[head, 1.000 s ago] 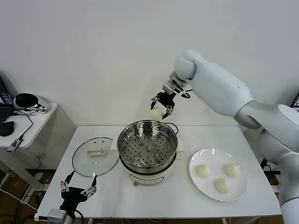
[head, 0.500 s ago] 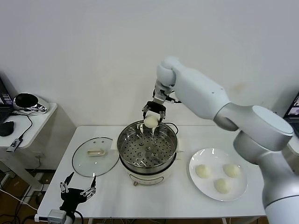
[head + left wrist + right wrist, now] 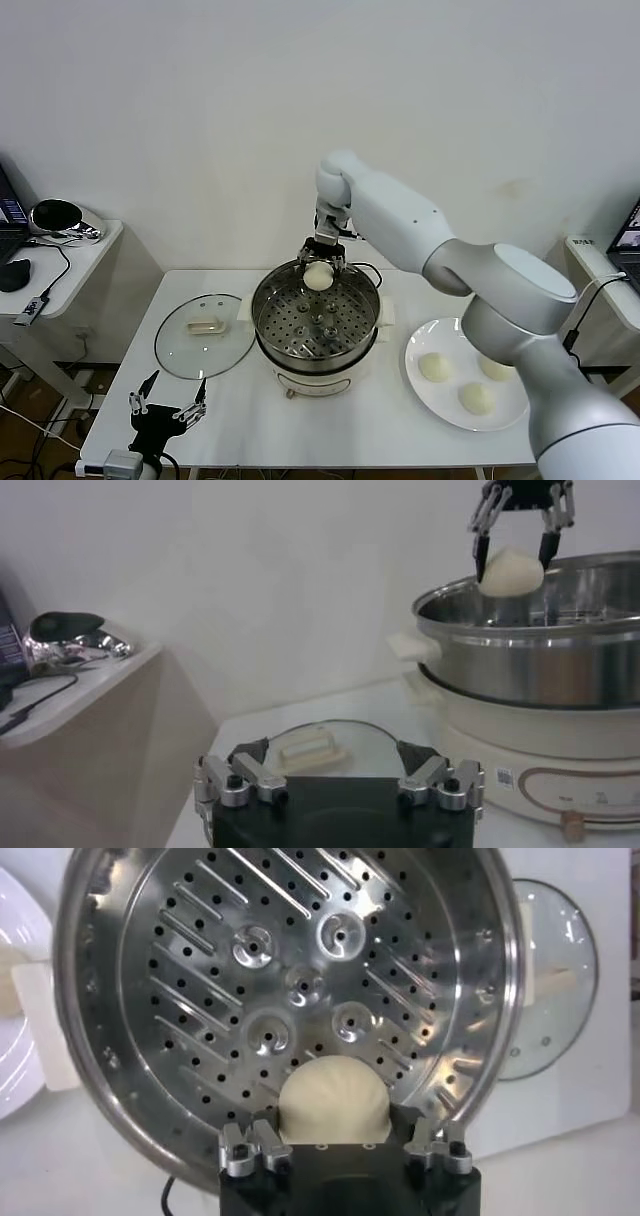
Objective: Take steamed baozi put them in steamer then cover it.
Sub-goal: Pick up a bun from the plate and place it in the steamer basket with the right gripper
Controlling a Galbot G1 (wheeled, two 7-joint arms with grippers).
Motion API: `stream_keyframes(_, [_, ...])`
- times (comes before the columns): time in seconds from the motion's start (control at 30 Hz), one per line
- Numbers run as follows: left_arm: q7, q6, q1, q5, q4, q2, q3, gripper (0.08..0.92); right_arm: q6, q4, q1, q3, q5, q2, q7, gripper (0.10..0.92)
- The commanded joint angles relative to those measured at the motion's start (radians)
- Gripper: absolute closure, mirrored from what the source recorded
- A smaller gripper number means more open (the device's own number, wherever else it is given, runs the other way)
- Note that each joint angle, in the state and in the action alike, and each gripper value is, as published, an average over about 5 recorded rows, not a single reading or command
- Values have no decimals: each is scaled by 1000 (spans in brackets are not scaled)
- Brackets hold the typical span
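step: loading first baozi (image 3: 317, 277) | right gripper (image 3: 319, 268) clamping it, hovering over steamer (image 3: 275, 290) far rim | left gripper (image 3: 166, 408) idling open near steamer | next: lowering, releasing

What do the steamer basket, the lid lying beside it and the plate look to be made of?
Steamer: polished stainless steel by its mirror-like shine, with a perforated floor, on a white, probably plastic, base. Lid: clear glass, since the table shows through it, with a pale handle of unclear material. Plate: glossy white, ceramic or melamine; the look cannot settle which.
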Motion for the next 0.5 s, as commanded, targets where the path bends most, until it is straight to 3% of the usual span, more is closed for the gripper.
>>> stream_keyframes(0.03, [0, 0, -4, 1, 9, -2, 4, 177, 20, -52, -34, 10, -68, 33, 38, 355])
stream_keyframes(0.4, [-3, 2, -10, 0, 17, -6, 11, 177, 19, -65, -52, 11, -107, 34, 141, 351])
stream_keyframes(0.5, [-3, 3, -11, 0, 20, -6, 13, 177, 19, -69, -56, 9, -110, 33, 168, 318])
